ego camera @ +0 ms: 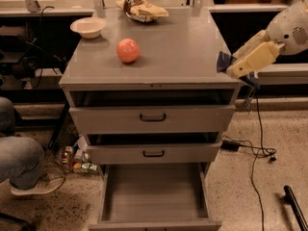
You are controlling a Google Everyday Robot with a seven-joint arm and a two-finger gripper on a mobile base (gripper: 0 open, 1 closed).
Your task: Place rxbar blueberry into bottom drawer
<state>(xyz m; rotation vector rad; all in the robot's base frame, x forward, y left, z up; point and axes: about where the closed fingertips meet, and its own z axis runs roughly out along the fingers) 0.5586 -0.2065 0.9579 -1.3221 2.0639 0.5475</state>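
Note:
My gripper is at the right edge of the cabinet top, its cream fingers shut on the rxbar blueberry, a small dark navy wrapper that sticks out to the left of the fingers. The bar hangs just over the top's right front corner. The bottom drawer is pulled wide open below, its plain grey floor bare. It lies well down and to the left of the gripper.
A pink ball, a white bowl and a yellow-brown chip bag sit on the cabinet top. The two upper drawers are slightly open. A person's leg is at left; cables lie at right.

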